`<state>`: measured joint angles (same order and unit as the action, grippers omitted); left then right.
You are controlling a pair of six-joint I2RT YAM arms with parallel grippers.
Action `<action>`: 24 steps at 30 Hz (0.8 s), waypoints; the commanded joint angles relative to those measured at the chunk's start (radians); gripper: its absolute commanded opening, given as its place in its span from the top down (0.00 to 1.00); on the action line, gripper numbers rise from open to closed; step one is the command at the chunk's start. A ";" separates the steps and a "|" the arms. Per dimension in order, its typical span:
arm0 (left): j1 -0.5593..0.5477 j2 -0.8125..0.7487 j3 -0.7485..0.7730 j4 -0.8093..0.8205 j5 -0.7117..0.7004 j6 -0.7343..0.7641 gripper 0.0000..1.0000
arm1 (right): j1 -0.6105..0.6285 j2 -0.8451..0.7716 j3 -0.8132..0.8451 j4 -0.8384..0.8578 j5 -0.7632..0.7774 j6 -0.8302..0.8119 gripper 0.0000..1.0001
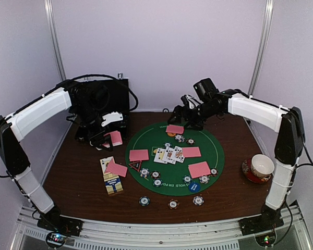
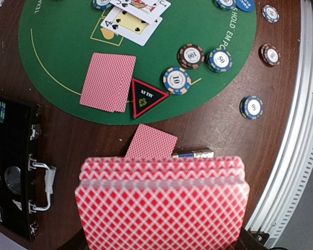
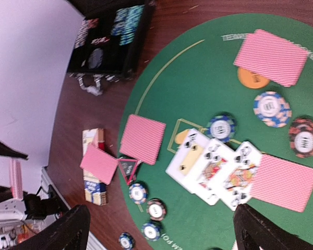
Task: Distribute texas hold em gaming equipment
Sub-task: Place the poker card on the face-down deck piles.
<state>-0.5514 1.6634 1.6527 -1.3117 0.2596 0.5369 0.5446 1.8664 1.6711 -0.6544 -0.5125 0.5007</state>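
Observation:
My left gripper (image 1: 112,136) is shut on a deck of pink-backed cards (image 2: 161,203), held above the table left of the green mat (image 1: 211,141); the deck hides its fingers in the left wrist view. My right gripper (image 1: 190,119) is open and empty, hovering over the mat's far edge; its dark fingertips (image 3: 73,229) frame the right wrist view. On the mat lie three face-up cards (image 1: 168,154), face-down pink cards (image 1: 139,154), striped chips (image 1: 155,175), a blue button (image 1: 193,187) and an orange button (image 3: 252,79). Three chips (image 1: 172,204) lie on the wood in front.
A black hinged case (image 1: 107,96) stands open at the back left. A card box (image 1: 111,179) with one pink card on it lies left of the mat, beside a black triangular marker (image 1: 134,165). A cup on a red saucer (image 1: 261,166) stands at the right.

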 commanded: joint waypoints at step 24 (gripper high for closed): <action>0.001 0.001 0.036 0.025 0.059 -0.010 1.00 | 0.320 0.222 0.050 0.707 -0.379 0.600 0.01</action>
<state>-0.5514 1.6672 1.6650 -1.3106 0.2932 0.5358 0.8444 2.0651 1.6680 -0.0410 -0.8574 1.0531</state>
